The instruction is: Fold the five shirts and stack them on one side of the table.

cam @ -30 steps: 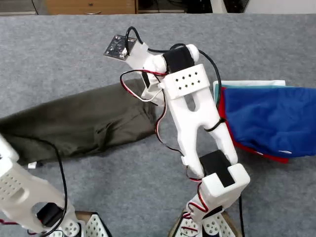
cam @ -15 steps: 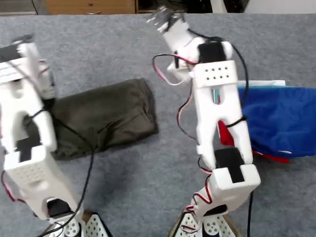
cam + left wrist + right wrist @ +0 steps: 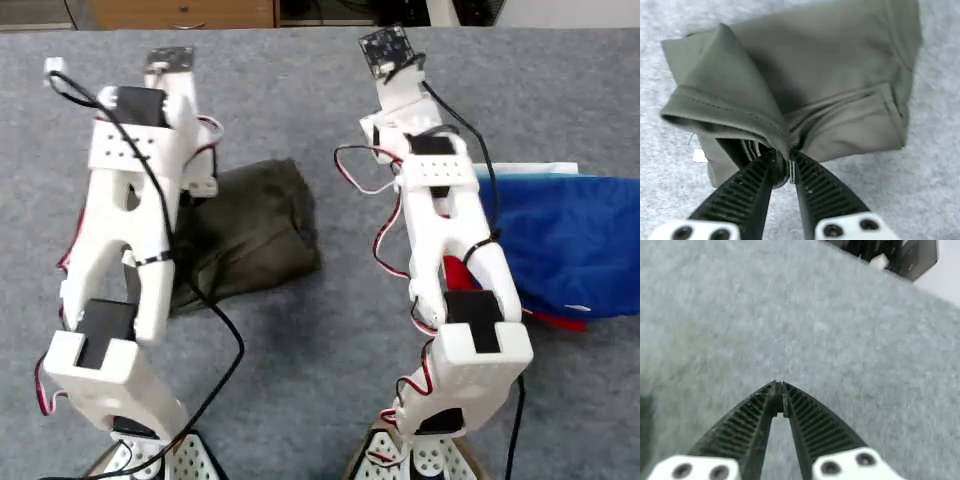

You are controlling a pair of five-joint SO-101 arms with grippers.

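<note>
**Left gripper pinches the olive shirt's edge while the right gripper is closed on nothing**

High view: the left arm [image 3: 130, 230] stands over the olive shirt [image 3: 255, 235], which lies bunched on the grey table [image 3: 300, 380] directly beneath its wrist. The right arm [image 3: 445, 230] stretches out over bare felt. The olive shirt is on its inner side and apart from it. On its outer side, close along the forearm, is the stack [image 3: 570, 250] of folded shirts, blue on top with red and pale edges showing beneath. That stack already sits at one side of the table, so the olive shirt is likely the piece now being folded.

Left wrist view: the left gripper [image 3: 782, 162] has its jaws pressed together on a hemmed edge of the olive shirt. The cloth rises from the pinch in a peaked fold, and the rest spreads flat on the felt beyond the fingertips. A small white label [image 3: 699, 156] peeks out just beside one jaw. Holding the hem this way probably lets the arm carry that edge across the body of the shirt.

Right wrist view: the right gripper [image 3: 779, 386] has its jaws closed tip to tip with nothing between them, over plain grey felt. It seems parked clear of the cloth so the fold has room
</note>
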